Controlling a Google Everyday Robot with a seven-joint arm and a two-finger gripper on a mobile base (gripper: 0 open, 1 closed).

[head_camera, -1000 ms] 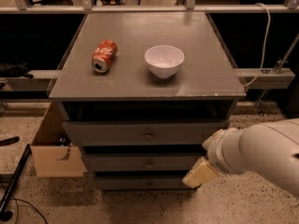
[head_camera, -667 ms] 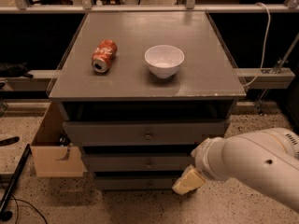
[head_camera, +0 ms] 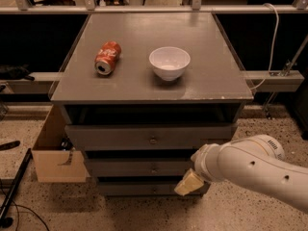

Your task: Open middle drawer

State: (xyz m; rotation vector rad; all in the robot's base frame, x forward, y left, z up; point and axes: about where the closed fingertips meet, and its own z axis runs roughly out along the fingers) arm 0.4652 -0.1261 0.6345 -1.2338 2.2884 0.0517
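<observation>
The middle drawer [head_camera: 139, 168] is the second of three flat grey drawer fronts stacked in the front of a grey metal cabinet [head_camera: 144, 85]. It sits under the wider-looking top drawer front [head_camera: 120, 137] and above the thin lowest drawer front [head_camera: 139, 189]. It is a long, plain grey strip with one small round metal knob [head_camera: 154, 168] right in its middle, and it looks closed, so the job is not done yet. The robot's tan gripper [head_camera: 190, 183] is down low in front of the cabinet, at the right end of the middle drawer and partly over the lowest one. It is near the knob but apart from it, below it and to the right. I think it is there because the knob is the only bit you can grab to pull the drawer out. The gripper is spread wide, and it holds nothing that I can see. The fat white robot arm [head_camera: 250, 170] reaches in from the right side, low down, likely so it can meet the knob straight on. On top of the cabinet a red soda can [head_camera: 107, 57] lies on its side beside a white round bowl [head_camera: 169, 63]. Both are well away from the drawers, so they should not get in the way. A brown cardboard box [head_camera: 53, 158] stands on the floor just beside the cabinet's left side.
</observation>
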